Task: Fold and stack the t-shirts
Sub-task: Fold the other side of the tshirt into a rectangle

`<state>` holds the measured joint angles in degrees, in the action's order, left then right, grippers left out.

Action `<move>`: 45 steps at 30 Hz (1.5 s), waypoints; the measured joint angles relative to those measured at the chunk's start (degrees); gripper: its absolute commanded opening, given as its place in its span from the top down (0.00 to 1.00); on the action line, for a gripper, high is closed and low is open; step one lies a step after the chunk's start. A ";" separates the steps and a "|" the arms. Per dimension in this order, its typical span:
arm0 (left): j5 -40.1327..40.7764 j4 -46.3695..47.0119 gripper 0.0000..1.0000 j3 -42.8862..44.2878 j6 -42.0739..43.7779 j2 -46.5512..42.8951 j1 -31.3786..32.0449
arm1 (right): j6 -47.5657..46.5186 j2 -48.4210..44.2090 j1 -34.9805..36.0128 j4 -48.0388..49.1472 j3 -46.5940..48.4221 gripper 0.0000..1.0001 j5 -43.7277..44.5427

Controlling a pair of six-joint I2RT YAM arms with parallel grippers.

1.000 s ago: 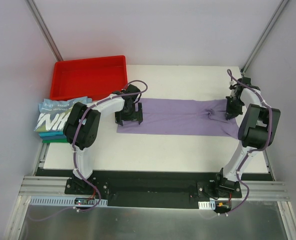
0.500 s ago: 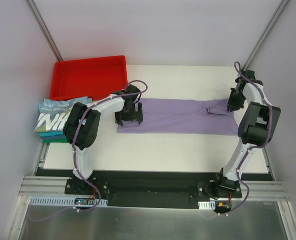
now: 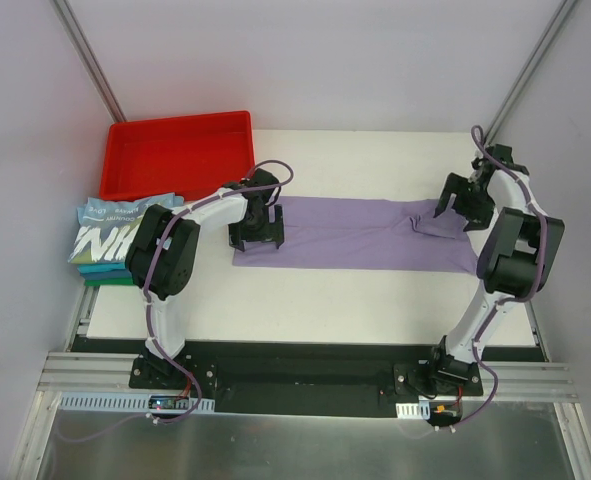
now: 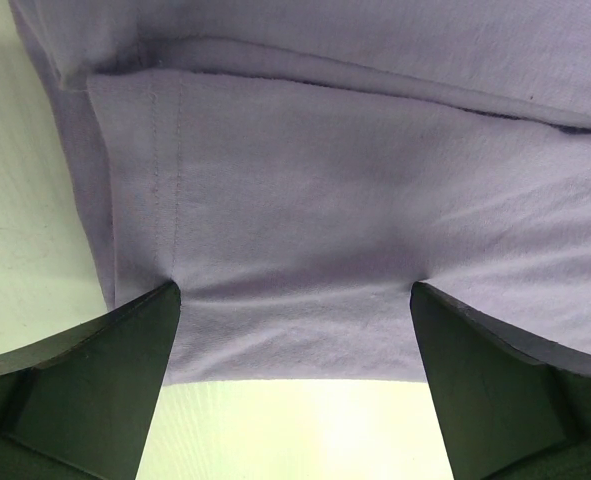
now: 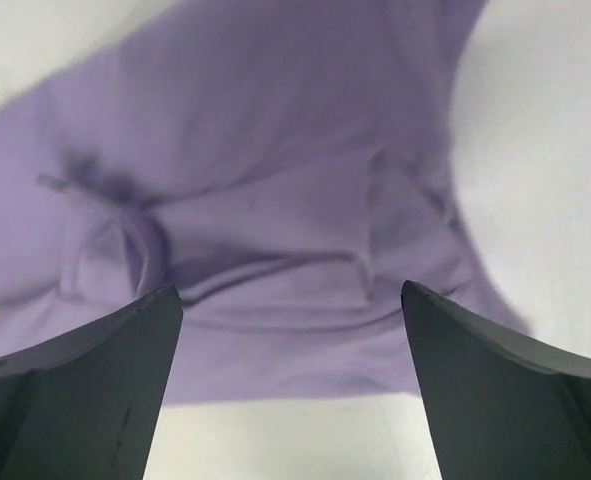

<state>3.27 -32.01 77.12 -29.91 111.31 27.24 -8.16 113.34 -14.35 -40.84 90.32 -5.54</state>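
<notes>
Left gripper spread wide, pressed onto the lavender t-shirt at centre-left of frame; right gripper, jaws wide too, hovers over its rumpled right end.

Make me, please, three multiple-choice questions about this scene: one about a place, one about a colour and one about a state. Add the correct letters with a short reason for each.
1. Where does the stack of folded shirts lie?
A. just in front of the red tray, at the left
B. inside the tray
C. at the far right

2. What colour is the long spread shirt?
A. orange
B. lavender-purple
C. black

3. In what state is the right claw?
A. shut on cloth
B. out of view
C. open, above the shirt's right end

Answers:
1 A: the top view shows the stack outside the tray, at its near side.
2 B: all three views show the same pale purple cloth.
3 C: in the right wrist view its jaws stand wide apart, with the cloth lying below them.
</notes>
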 measured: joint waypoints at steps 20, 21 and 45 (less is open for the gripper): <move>-0.20 0.04 0.01 -0.09 0.00 -0.02 0.02 | 4.02 -1.33 6.78 8.35 -10.64 0.04 -15.04; -0.20 0.04 0.01 -0.09 0.00 -0.02 0.02 | 4.35 -1.01 6.78 8.76 -10.34 0.04 -14.05; -0.22 0.26 0.01 -0.52 0.02 -0.35 0.02 | 12.81 -11.45 7.52 22.56 -16.74 0.04 -7.23</move>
<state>3.05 -31.75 76.60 -29.89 110.96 27.27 4.64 101.89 -6.83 -18.28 73.58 -12.78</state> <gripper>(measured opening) 0.990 0.962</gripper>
